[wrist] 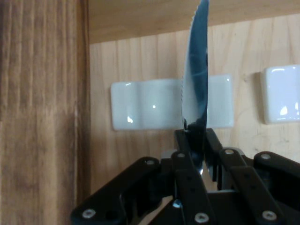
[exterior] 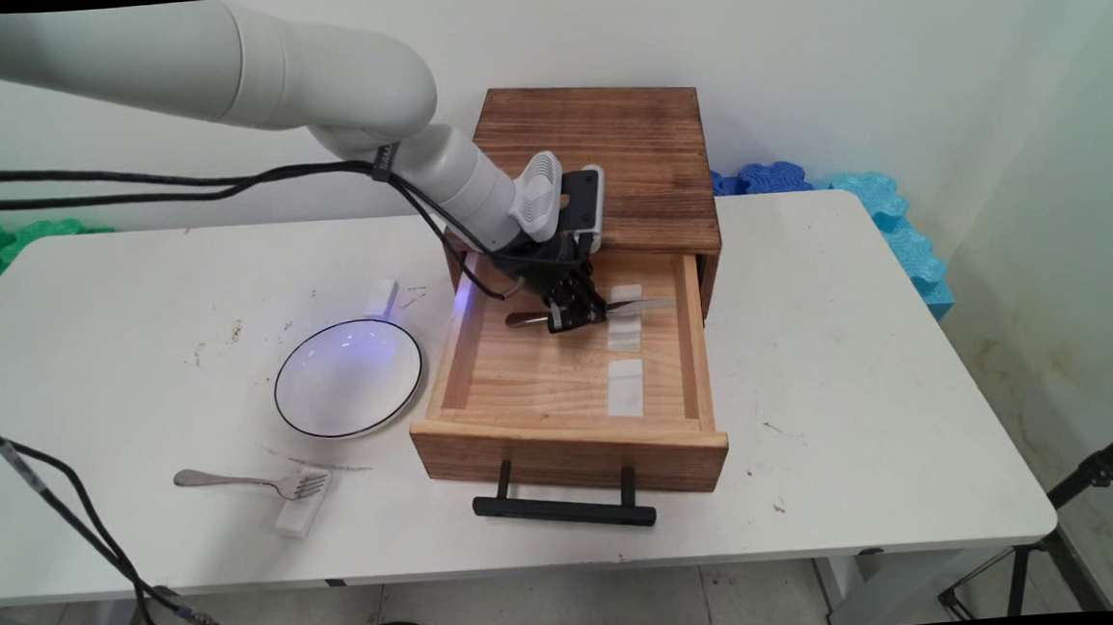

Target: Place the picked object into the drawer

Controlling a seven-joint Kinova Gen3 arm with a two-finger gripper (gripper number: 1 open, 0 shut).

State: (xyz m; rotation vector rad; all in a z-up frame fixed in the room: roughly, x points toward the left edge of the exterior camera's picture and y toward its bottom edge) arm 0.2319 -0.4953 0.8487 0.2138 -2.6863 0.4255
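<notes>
A: What does the gripper [exterior: 576, 317] hold?

B: One knife [wrist: 197, 79]. The fingers are clamped on it, and it lies level over the back of the open drawer [exterior: 565, 380], with its serrated blade pointing toward the drawer's right wall.

A: How many things are in the drawer?

B: Two white rests [exterior: 625, 388], in a row from back to front near the right wall. The blade hangs over the rearmost one. The left half of the drawer floor is bare wood.

A: And on the counter [exterior: 858, 352]?

B: One wooden cabinet [exterior: 605, 155] at the far edge, with the drawer pulled toward the near edge and its black handle [exterior: 564, 507] close to that edge. To the left of the drawer are one white plate [exterior: 348, 378] with a dark rim, just beside it, one fork [exterior: 250, 482] with its tines on a white block [exterior: 300, 512], and one more white block [exterior: 381, 297] behind the plate. The counter's right side is open.
</notes>
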